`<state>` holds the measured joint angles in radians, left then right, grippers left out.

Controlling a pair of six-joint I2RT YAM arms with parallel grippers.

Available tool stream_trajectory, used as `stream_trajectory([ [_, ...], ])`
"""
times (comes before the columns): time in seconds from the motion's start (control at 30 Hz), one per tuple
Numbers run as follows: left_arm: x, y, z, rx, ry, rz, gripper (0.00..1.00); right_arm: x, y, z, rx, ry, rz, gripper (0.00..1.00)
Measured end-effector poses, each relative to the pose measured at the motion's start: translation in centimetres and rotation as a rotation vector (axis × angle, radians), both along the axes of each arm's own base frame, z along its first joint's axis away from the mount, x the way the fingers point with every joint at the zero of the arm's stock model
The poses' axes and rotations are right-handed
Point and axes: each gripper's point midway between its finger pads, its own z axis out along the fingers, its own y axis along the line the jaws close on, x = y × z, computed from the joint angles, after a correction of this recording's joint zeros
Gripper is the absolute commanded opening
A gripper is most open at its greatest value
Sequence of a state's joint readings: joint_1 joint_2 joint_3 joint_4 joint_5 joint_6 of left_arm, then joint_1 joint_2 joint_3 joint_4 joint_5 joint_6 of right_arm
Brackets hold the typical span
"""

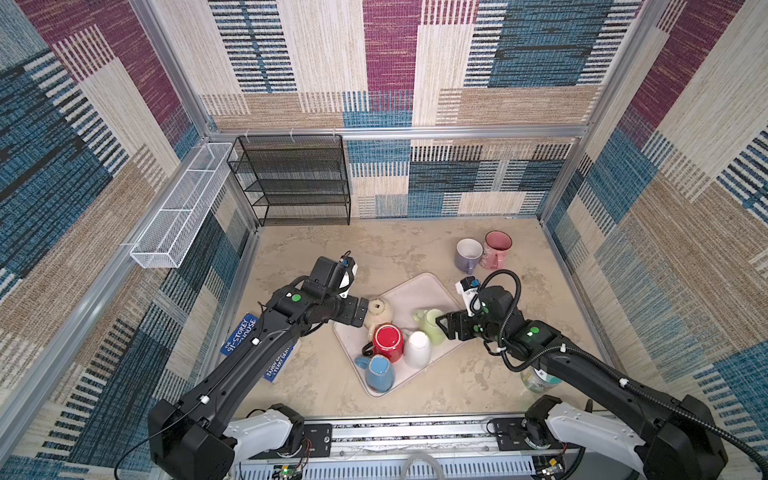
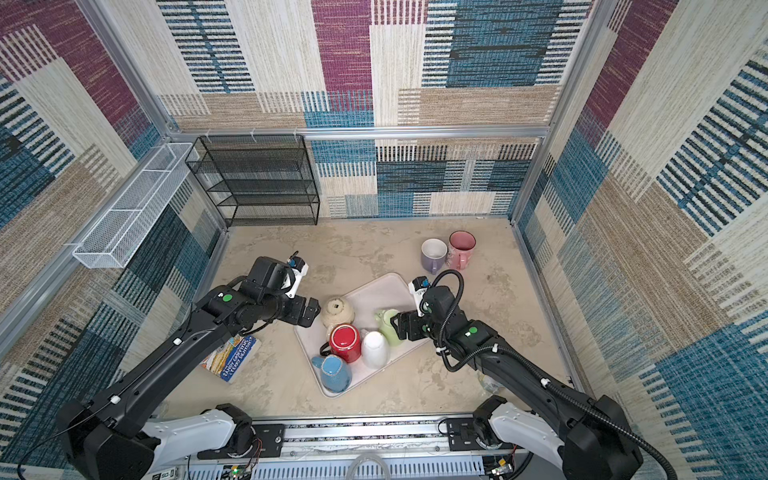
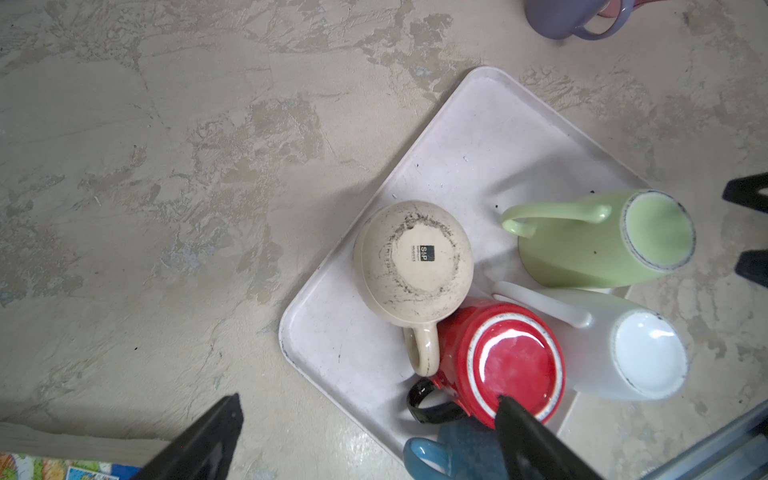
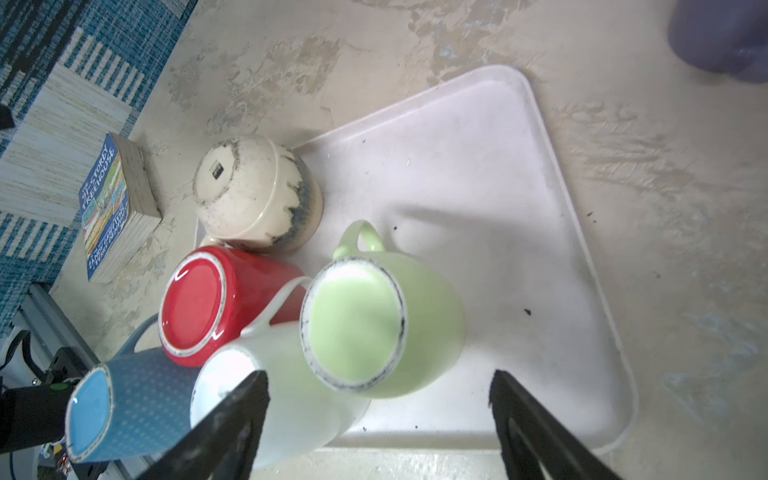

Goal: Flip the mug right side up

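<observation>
Several mugs stand upside down on a pale tray: cream, red, white, green and blue. My left gripper is open beside the cream mug, holding nothing. My right gripper is open just right of the green mug, its fingers spread wider than the mug's base and apart from it.
A purple mug and a pink mug stand upright at the back right. A book lies under the left arm. A black mesh rack and a white wire basket line the back left.
</observation>
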<state>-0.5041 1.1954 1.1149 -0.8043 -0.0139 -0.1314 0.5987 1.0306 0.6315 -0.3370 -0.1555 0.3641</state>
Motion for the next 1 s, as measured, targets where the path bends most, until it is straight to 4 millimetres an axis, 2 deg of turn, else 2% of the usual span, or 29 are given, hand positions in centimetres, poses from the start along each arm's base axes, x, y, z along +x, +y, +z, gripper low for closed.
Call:
stream_trajectory([
  [0.2, -0.1, -0.1, 0.0, -0.004, 0.001, -0.003, 1.0, -1.4, 0.4, -2.7, -0.023, 0.082, 0.009, 0.88],
  [0.33, -0.1, -0.2, 0.0, -0.008, 0.003, -0.006, 1.0, -1.3, 0.3, -3.9, -0.043, 0.113, -0.017, 0.87],
  [0.63, -0.2, -0.3, 0.0, -0.013, 0.007, -0.011, 1.0, 0.8, -0.7, -5.2, -0.114, 0.119, -0.127, 0.86],
  [1.0, 0.3, -0.8, -0.6, -0.008, 0.036, -0.016, 0.96, 5.4, -3.2, -5.5, -0.17, 0.091, -0.25, 0.86],
])
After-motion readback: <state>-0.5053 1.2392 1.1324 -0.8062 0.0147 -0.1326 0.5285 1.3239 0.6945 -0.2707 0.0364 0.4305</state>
